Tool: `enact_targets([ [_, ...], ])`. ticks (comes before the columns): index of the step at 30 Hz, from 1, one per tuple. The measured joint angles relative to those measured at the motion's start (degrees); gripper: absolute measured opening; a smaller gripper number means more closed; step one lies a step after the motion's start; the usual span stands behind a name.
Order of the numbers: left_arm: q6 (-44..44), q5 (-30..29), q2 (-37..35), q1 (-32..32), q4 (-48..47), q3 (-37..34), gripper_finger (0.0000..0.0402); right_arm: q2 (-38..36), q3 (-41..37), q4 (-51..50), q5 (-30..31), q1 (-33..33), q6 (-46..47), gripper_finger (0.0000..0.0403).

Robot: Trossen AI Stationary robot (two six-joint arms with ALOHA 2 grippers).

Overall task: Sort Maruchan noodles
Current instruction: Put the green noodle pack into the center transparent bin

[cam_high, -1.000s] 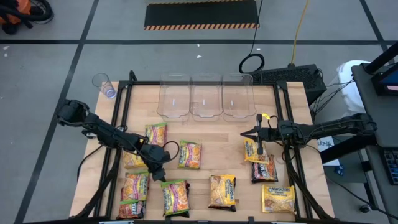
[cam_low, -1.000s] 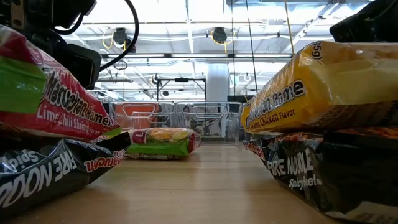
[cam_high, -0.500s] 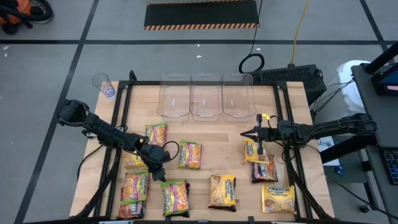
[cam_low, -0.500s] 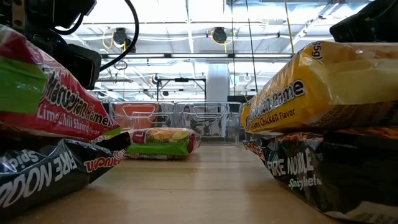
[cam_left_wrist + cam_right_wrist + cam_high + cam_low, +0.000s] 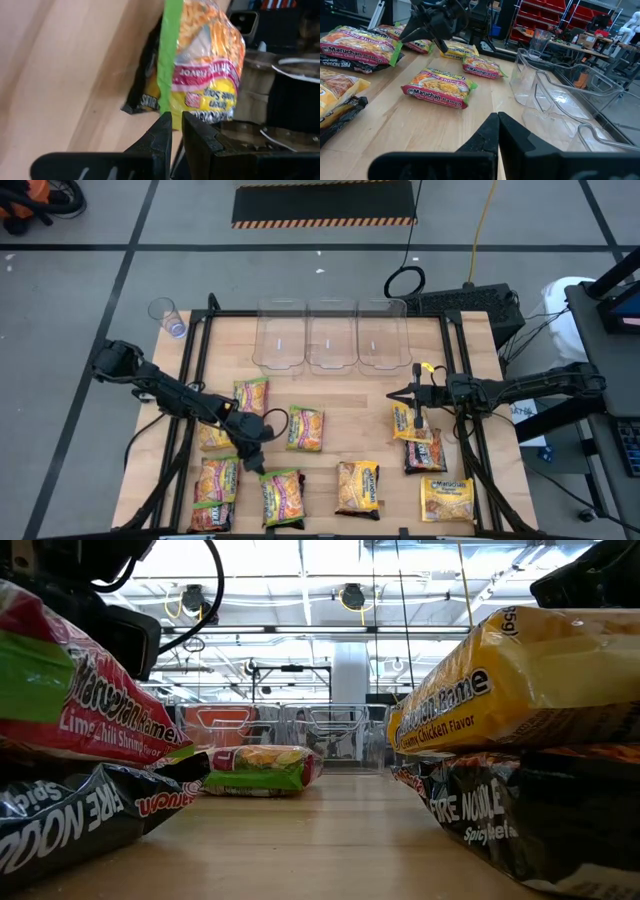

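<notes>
Tool on my left arm [image 5: 262, 463] sits low over the front-left part of the worktop [image 5: 335, 390], its two dark fingers [image 5: 159, 134] nearly together with nothing in the slim gap, above the green-edged packet [image 5: 282, 496]. Through that wrist camera the packet is crinkly plastic with a red band, lying over a dark packet [image 5: 145, 80] whose lettering is mostly cut off. My right tool [image 5: 417, 405] hovers over the right side, fingers pressed fully together and holding nothing, above a yellow packet [image 5: 410, 428] that partly overlaps a dark brown one [image 5: 425, 452]. The noodle packets are scattered flat across the front half of the pale wooden worktop: green-edged ones [image 5: 305, 428] at the left and middle, a yellow one over a dark one [image 5: 358, 486] at the front, another yellow one [image 5: 447, 498] at the front right. Three clear, rounded plastic bins [image 5: 331, 335] stand side by side along the far edge, and a clear cup [image 5: 166, 315] sits off the far-left corner. At worktop level, close packets [image 5: 520, 680] fill both sides and block most of the surface.
</notes>
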Motion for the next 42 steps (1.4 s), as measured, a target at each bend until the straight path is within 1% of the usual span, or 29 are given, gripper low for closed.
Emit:
enact_targets([
  [6, 1.19, 0.12, 0.00, -0.09, 0.01, 0.01, 0.0047, -0.02, 0.00, 0.00, 0.00, 0.00, 0.00, 0.0000],
  [12, 2.57, -1.07, 0.00, -0.09, -0.05, 0.01, 0.0047, -0.01, -0.01, -0.02, 0.00, 0.00, 0.00, 0.0000],
  [16, 4.74, -2.05, 0.00, -0.09, -2.43, 0.01, 0.0047, 0.00, 0.00, -0.02, 0.00, 0.00, 0.00, 0.0000],
  [20, 4.79, -2.08, 0.00, -0.09, -3.33, 0.00, 0.0047, 0.00, -0.02, -0.02, 0.00, 0.00, 0.00, 0.0000],
  [26, 3.84, -1.29, 0.00, -0.09, -1.34, 0.01, 0.0047, -0.01, -0.01, -0.02, 0.00, 0.00, 0.00, 0.0000],
  [37, 3.69, -1.18, 0.00, -0.09, -1.32, 0.00, 0.0047, 0.00, -0.02, -0.03, 0.00, 0.00, -0.01, 0.0000],
  [42, 3.67, -0.59, 1.76, -0.35, -0.83, -0.01, 0.0047, -0.02, -0.02, -0.02, 0.00, 0.00, 0.00, 0.0000],
])
